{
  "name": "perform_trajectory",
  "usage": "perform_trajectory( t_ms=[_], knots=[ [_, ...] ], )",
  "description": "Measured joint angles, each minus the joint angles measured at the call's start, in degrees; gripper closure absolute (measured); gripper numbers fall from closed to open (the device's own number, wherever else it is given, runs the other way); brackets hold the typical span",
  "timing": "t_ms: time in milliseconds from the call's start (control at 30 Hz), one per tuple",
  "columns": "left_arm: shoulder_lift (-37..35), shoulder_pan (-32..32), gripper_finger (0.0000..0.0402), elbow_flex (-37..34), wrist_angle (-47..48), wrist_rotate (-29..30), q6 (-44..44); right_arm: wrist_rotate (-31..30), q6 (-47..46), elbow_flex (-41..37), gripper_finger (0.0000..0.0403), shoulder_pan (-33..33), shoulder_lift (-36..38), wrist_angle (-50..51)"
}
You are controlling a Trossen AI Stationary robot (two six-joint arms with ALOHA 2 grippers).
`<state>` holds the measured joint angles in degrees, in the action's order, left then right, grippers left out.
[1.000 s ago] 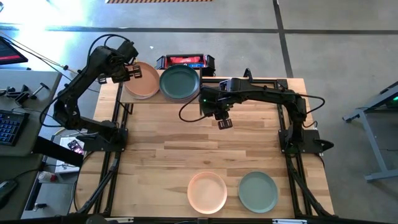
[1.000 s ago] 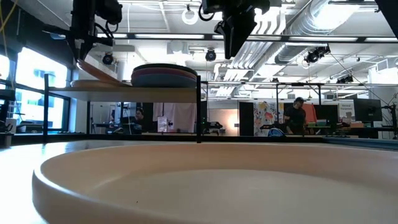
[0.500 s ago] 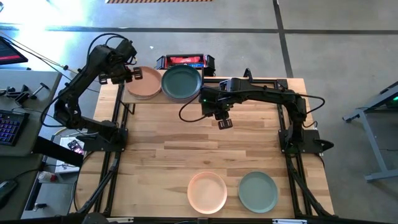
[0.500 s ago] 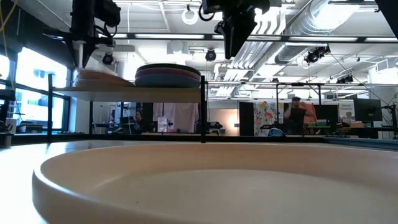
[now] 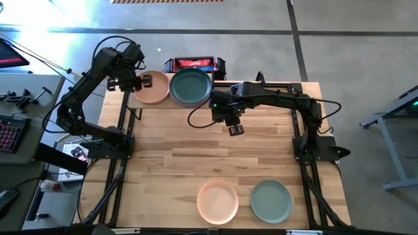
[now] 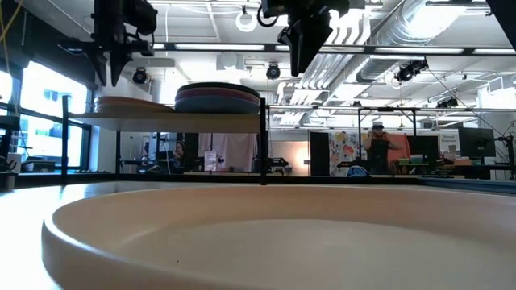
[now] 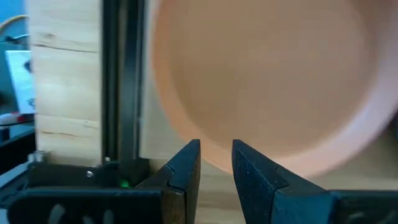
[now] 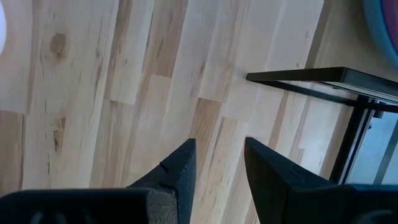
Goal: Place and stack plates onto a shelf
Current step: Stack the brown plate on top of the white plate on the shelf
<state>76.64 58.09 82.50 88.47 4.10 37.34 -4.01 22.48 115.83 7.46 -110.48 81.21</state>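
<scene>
My left claw (image 5: 145, 81) hangs over the shelf's (image 6: 161, 118) outer end, its fingers a little apart and clear of the smooth, round peach plate (image 5: 151, 89) lying flat on that pale wood board. A teal-topped stack (image 5: 190, 86) sits beside it. My right claw (image 5: 236, 128) hovers parted over the slatted bench (image 5: 170, 156), where a pale pink plate (image 5: 217, 201) and a sage plate (image 5: 271, 200) lie.

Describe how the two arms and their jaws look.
Both arms are dark, jointed, with black cables looping alongside. The left gripper ends in two flat, dark wedge-shaped jaws tapering to blunt tips. The right gripper has the same pair. A small green light shows on the right arm.
</scene>
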Motion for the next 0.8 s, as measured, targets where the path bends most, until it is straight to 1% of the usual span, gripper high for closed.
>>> perform_trajectory(
  t_ms=[133, 267, 467, 800],
  knots=[
    [0.00, -2.96, 0.0323, 0.00, 0.32, -0.87, -0.03, 0.50, -0.75, -0.02, 0.0290, 0.00, 0.00, 0.00],
    [-0.02, -4.64, 0.0323, -0.02, 0.44, 0.56, 1.76, 0.68, -0.87, -0.02, 0.0290, 0.00, 0.00, 0.00],
    [-0.07, -5.03, 0.0323, -0.20, 1.57, 1.09, 3.98, 1.20, -1.03, -0.02, 0.0290, -0.16, 0.00, 0.32],
    [-0.04, -5.05, 0.0323, -0.28, 1.55, 0.67, 3.08, 1.20, -1.08, -0.02, 0.0290, -1.36, 0.00, 0.43]
  ],
)
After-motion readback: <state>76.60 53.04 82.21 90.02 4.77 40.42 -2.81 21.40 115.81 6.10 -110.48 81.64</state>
